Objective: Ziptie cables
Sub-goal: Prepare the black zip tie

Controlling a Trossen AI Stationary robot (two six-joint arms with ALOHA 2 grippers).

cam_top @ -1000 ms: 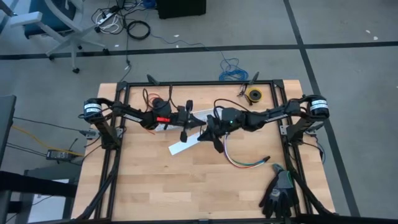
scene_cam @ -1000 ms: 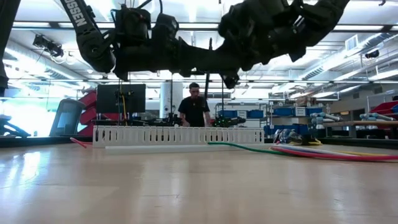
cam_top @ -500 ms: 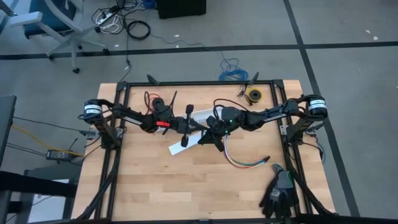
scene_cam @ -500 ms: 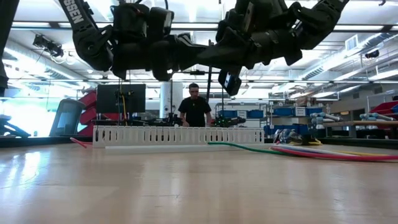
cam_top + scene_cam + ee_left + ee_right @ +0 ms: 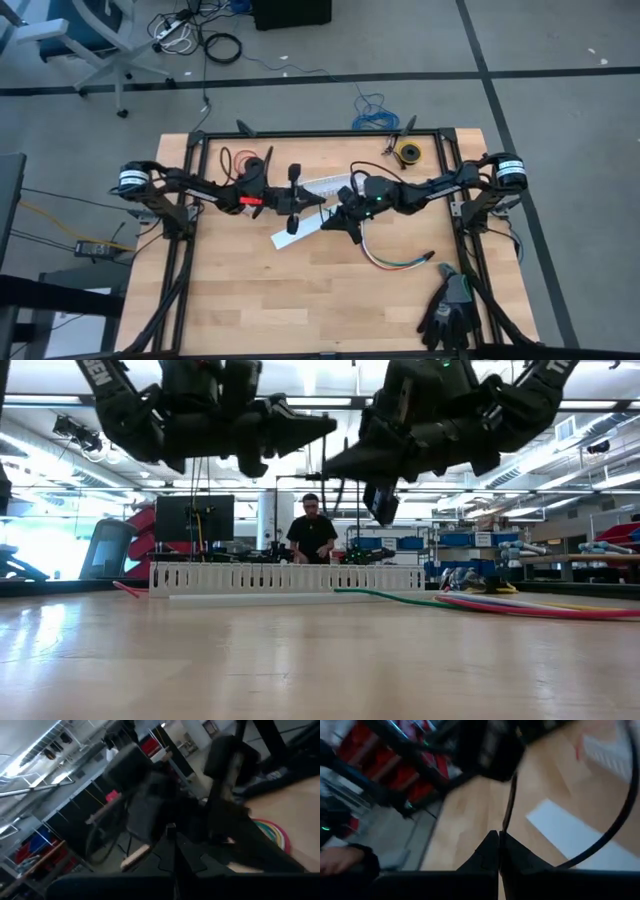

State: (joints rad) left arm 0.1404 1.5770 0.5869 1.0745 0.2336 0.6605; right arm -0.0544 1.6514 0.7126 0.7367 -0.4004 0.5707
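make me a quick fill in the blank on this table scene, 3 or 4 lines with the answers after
1. Both claws, left and right, are raised above the table with their fingers ____.
2. The cables lie on the ____ table.
3. The pair of black gloves lies near the table corner on the ____ arm's side.

Answers: shut; wooden; right

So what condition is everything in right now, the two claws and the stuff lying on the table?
left gripper: shut, raised above the table.
right gripper: shut, raised, close to the left one.
ziptie: thin dark strip running up from the right gripper's closed tips.
cables: loose curved bundle, lying flat, untouched.
white channel: lying on the table.
gloves: lying at the table's corner.
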